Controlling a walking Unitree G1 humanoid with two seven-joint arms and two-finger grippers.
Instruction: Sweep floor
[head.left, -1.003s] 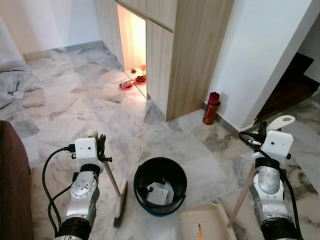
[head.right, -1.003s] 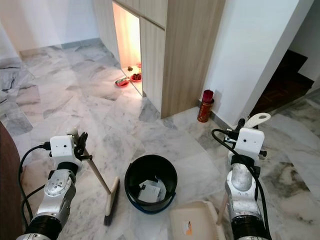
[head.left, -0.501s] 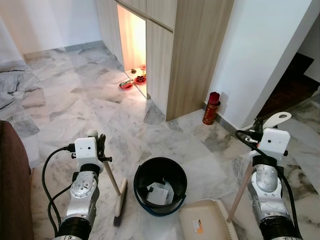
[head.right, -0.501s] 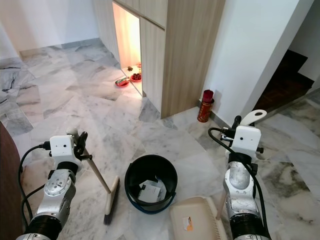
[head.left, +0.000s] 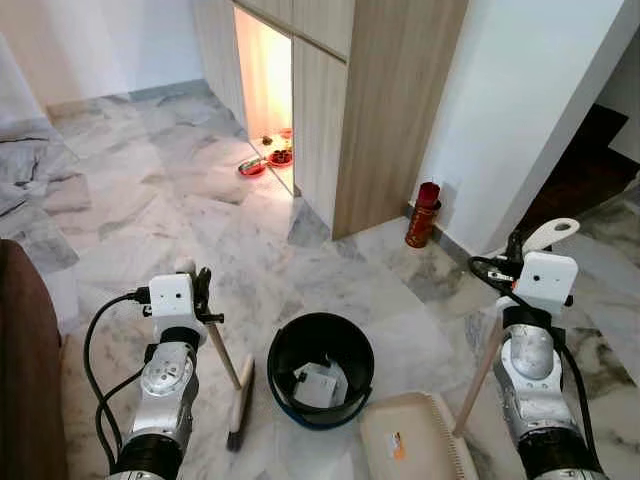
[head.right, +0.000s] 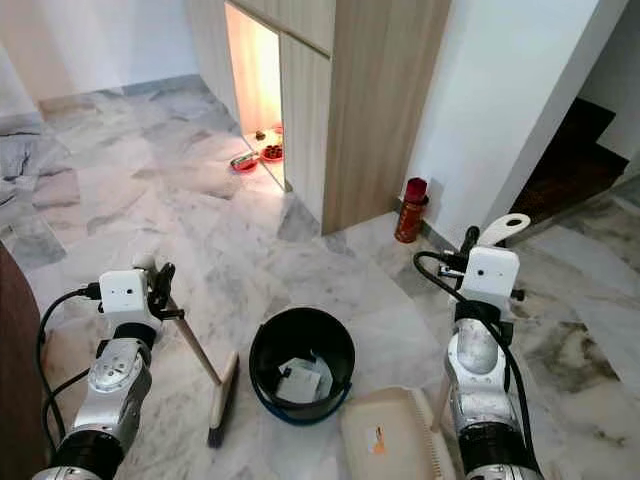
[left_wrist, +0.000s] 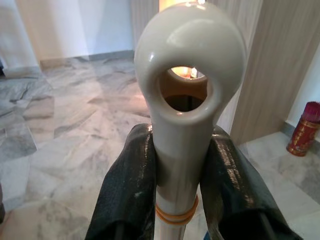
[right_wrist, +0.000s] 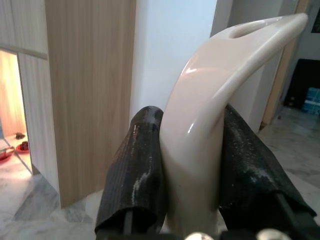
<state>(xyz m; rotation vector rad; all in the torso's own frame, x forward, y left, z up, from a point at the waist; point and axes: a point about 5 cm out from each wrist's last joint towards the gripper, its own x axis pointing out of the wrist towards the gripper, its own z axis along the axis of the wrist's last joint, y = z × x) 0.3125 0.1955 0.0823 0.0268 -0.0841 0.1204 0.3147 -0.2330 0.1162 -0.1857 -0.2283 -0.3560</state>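
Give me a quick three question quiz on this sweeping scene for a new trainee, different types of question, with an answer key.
1. True or false: the left claw is shut on the broom handle.
2. What lies inside the black bucket? A) white paper B) a red can C) nothing
3. Fill in: the right claw grips the handle of the ____, whose pan is beside the bucket.

Key: 1 true; 2 A; 3 dustpan.
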